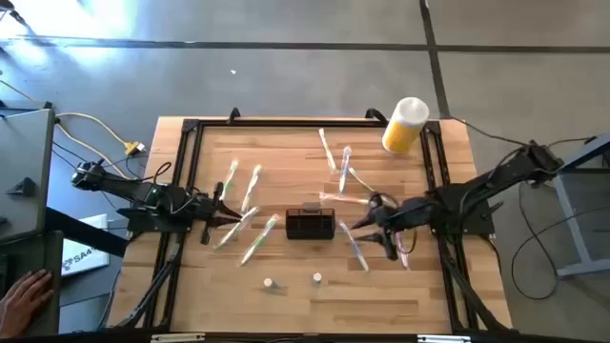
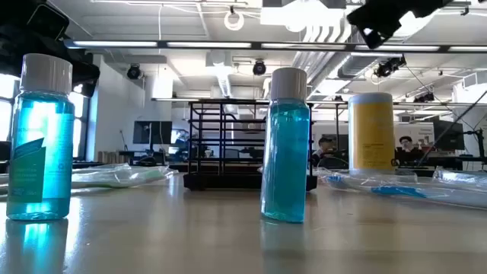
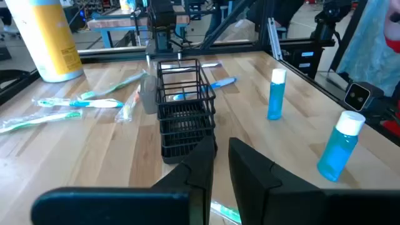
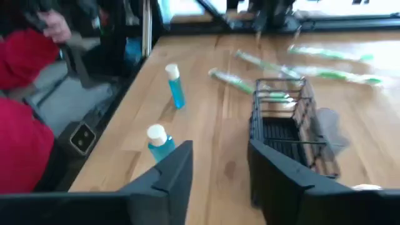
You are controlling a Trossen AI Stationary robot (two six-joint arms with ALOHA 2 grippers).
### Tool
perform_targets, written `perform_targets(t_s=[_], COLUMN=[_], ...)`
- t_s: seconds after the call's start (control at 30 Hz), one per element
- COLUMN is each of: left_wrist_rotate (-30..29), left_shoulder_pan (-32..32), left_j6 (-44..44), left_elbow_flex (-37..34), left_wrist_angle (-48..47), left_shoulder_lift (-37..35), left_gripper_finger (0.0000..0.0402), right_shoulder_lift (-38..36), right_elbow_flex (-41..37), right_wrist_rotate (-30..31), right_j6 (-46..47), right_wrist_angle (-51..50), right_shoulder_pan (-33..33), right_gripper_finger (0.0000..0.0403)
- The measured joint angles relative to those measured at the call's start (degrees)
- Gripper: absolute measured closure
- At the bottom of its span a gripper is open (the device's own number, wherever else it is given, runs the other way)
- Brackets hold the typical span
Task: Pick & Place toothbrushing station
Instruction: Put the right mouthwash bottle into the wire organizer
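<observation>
The toothbrushing station, a small black wire-mesh caddy (image 1: 310, 225), stands on its base in the middle of the wooden table; it also shows in the low view (image 2: 228, 144). My left gripper (image 1: 227, 217) hovers to its left, its fingers (image 3: 222, 159) a narrow gap apart with nothing between them, over a wrapped toothbrush (image 1: 238, 227). My right gripper (image 1: 358, 227) is moving just right of the caddy (image 4: 294, 131), its fingers (image 4: 219, 178) partly open and touching nothing.
Wrapped toothbrushes lie left (image 1: 250, 189) and right (image 1: 345, 171) of the caddy. A yellow cylinder with a white cap (image 1: 405, 124) stands at the back right. Two small blue bottles (image 1: 270, 283) (image 1: 316, 277) stand near the front edge. A person's hand (image 1: 24, 295) shows beyond the left edge.
</observation>
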Motion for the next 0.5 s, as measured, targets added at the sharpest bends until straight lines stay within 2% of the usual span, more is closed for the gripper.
perform_targets(t_s=[0.3, 0.5], left_wrist_rotate=[0.04, 0.06], left_shoulder_pan=[0.00, 0.00], left_j6=[-2.42, -5.03], left_elbow_flex=[0.00, 0.00], left_wrist_angle=[-0.01, 0.00], left_shoulder_lift=[0.00, 0.00], left_gripper_finger=[0.0355, 0.0355], right_shoulder_lift=[15.91, 23.92], right_elbow_flex=[14.07, 23.81], right_wrist_rotate=[-0.76, -0.83], right_j6=[-6.35, -7.02], right_wrist_angle=[-5.44, -12.85], right_shoulder_pan=[1.76, 1.96], right_gripper_finger=[0.0159, 0.0144])
